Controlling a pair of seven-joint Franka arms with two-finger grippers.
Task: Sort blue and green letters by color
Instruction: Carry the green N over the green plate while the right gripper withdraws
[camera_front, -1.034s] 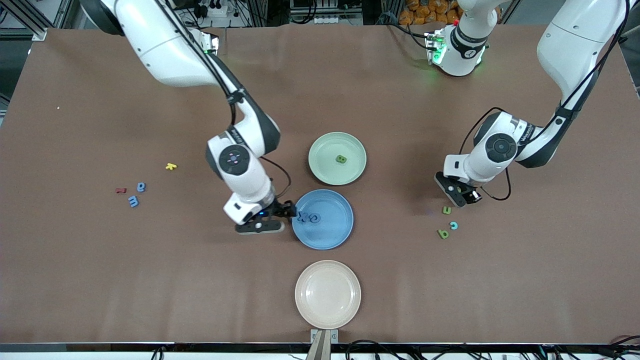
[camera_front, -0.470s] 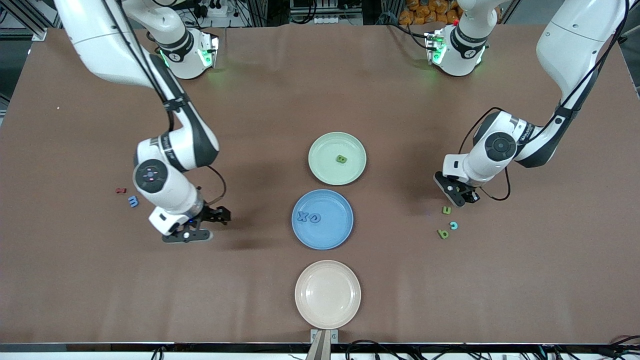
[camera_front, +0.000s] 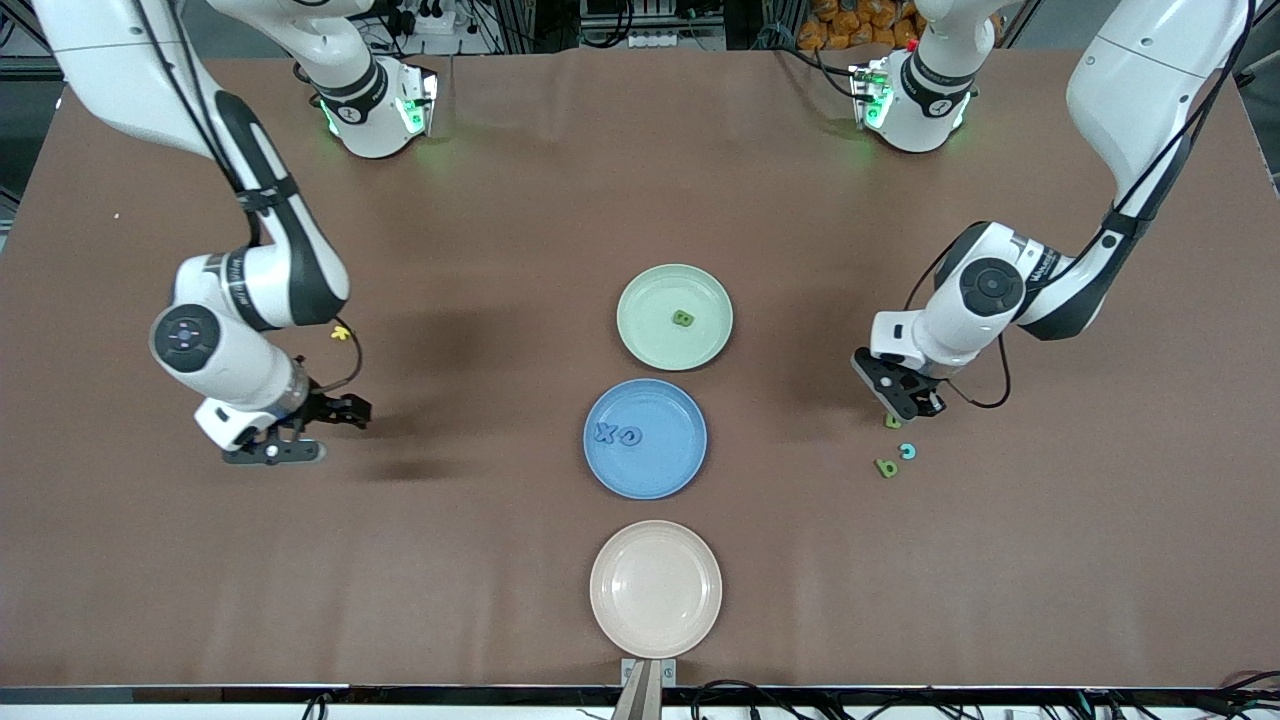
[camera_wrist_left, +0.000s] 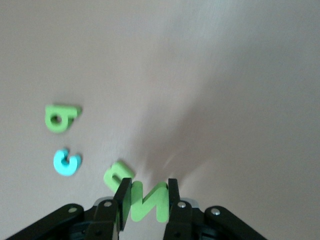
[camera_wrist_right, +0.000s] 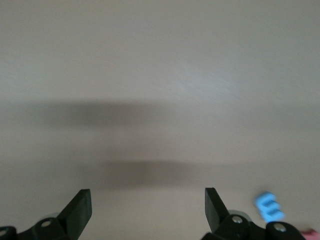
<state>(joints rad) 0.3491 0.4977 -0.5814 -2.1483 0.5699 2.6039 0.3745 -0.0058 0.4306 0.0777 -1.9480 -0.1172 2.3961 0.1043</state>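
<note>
The left gripper (camera_wrist_left: 145, 200) has just clamped a green letter (camera_wrist_left: 148, 202), three letters lying just ahead (two green, one cyan). The right gripper (camera_wrist_right: 148, 210), gaping empty, has left the blue plate (camera_front: 660, 475), a blue letter (camera_wrist_right: 267, 206) beside it.

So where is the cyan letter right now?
The cyan letter lies on the table toward the left arm's end, between two green letters, just nearer the front camera than the left gripper.
</note>
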